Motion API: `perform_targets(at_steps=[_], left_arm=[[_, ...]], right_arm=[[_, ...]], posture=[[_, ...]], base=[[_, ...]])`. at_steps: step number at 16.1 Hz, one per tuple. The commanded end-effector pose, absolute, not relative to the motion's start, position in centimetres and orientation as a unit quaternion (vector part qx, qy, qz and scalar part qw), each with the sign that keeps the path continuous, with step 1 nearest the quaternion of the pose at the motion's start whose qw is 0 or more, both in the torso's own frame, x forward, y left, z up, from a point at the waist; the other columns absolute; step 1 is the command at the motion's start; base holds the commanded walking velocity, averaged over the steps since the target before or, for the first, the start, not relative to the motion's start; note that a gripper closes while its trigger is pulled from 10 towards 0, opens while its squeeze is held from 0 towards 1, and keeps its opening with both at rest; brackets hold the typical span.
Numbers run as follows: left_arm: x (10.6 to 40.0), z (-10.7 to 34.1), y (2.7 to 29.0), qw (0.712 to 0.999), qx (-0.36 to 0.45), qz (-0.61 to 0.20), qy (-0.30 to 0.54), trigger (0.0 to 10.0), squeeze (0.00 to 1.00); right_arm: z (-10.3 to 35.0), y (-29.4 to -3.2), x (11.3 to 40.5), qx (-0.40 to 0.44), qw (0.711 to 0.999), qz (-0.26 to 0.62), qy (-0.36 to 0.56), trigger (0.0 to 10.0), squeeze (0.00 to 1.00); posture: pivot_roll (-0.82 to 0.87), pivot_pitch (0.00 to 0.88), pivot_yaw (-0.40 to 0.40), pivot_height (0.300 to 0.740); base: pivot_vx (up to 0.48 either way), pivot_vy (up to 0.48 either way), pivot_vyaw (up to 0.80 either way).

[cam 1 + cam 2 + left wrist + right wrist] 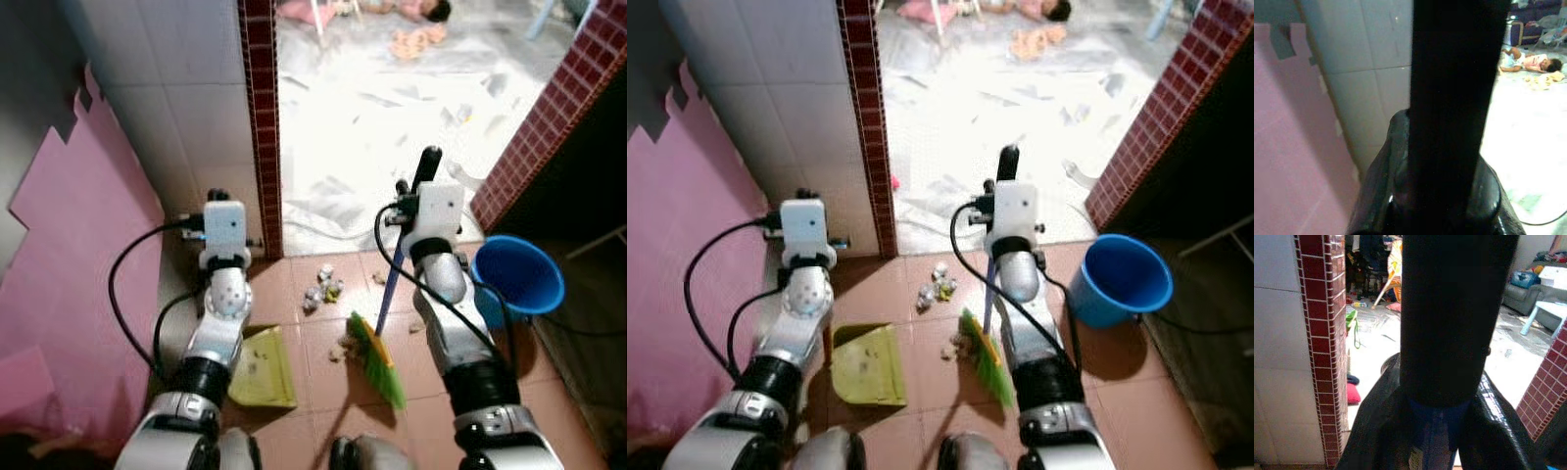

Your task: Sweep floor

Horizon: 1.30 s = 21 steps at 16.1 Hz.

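From the head views, our right gripper (419,186) clamps a light, stiff broom (380,345) high on its handle above the litter (321,286), our left gripper (1449,147) seemingly holding the dustpan (263,370); the right wrist view confirms the grip.

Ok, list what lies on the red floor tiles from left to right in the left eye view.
dustpan → paper scraps → broom head → blue bucket
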<state>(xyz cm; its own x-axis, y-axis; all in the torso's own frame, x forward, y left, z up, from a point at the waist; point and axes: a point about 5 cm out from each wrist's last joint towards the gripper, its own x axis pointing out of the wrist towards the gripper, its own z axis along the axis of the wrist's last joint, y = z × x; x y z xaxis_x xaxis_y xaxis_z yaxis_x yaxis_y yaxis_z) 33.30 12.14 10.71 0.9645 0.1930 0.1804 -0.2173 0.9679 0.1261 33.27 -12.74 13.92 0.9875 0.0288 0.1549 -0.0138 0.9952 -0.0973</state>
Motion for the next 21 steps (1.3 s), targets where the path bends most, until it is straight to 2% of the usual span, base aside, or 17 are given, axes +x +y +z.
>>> perform_targets(at_steps=[1,6,12,17,21], left_arm=[[33.7,11.9,12.4,0.985,0.072,0.111,-0.113,10.0,0.0],[34.0,12.1,13.3,0.98,0.091,0.128,-0.121,10.0,0.0],[34.1,12.2,14.4,0.966,0.147,0.172,-0.127,10.0,0.0],[34.2,13.0,15.6,0.962,0.215,0.096,-0.137,10.0,0.0],[34.0,12.2,17.6,0.965,0.182,0.14,-0.13,10.0,0.0]], right_arm=[[15.1,-12.5,33.3,-0.052,0.993,0.021,-0.108,10.0,0.0],[15.1,-13.1,33.4,-0.051,0.992,0.015,-0.112,10.0,0.0],[15.4,-13.8,33.7,-0.044,0.991,0.007,-0.125,10.0,0.0],[15.2,-14.1,34.0,-0.003,0.991,-0.044,-0.125,10.0,0.0],[14.8,-13.1,33.3,0.002,0.99,-0.016,-0.14,10.0,0.0]], posture=[[0.01,0.073,-0.008,0.74],[0.01,0.065,-0.009,0.74],[0.03,0.044,0.007,0.74],[0.03,0.016,0.093,0.74],[0.02,0.058,0.085,0.74]], base=[[0.0,-0.33,0.0],[0.0,-0.322,0.0],[0.0,0.0,0.0],[0.0,0.0,0.0],[0.0,0.0,0.0]])
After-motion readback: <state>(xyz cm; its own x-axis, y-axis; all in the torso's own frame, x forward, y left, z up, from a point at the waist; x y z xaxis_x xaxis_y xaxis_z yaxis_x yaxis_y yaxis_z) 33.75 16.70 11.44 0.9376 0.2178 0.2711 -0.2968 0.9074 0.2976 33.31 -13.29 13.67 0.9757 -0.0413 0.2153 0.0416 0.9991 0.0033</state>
